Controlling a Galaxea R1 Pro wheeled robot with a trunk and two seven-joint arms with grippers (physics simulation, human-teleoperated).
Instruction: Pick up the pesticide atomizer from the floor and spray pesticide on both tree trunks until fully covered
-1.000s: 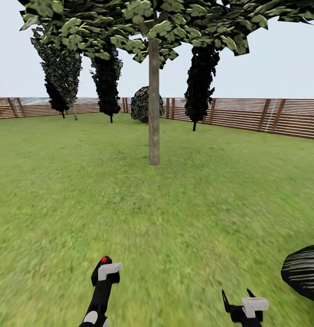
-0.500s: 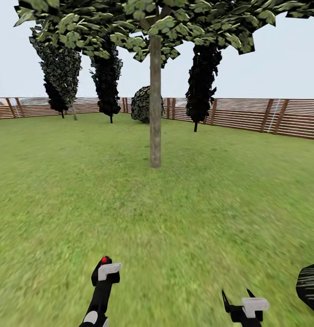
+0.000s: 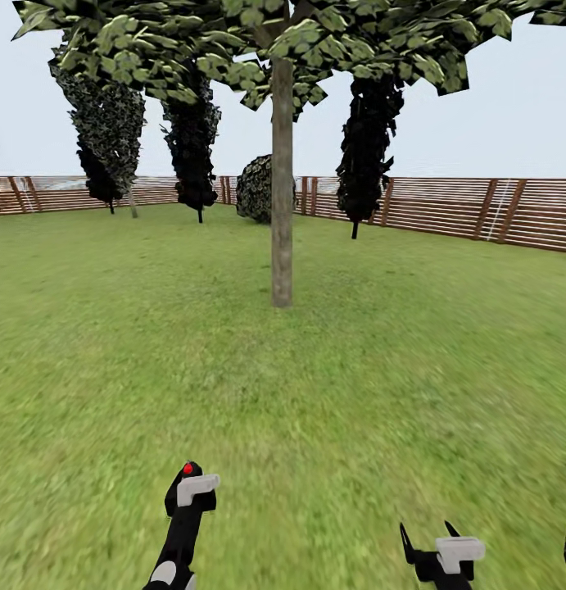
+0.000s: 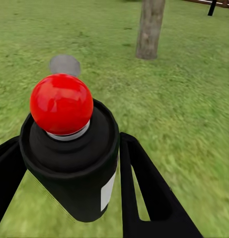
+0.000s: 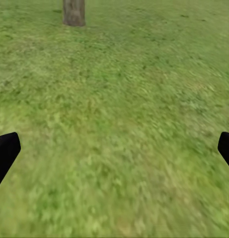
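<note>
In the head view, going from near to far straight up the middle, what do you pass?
Left hand holding the atomizer → open lawn → tree trunk → round dark bush → slat fence.

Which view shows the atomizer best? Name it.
The left wrist view: the atomizer sits close up, red cap and black body clear, clamped in the left gripper. The head view shows it small.
</note>
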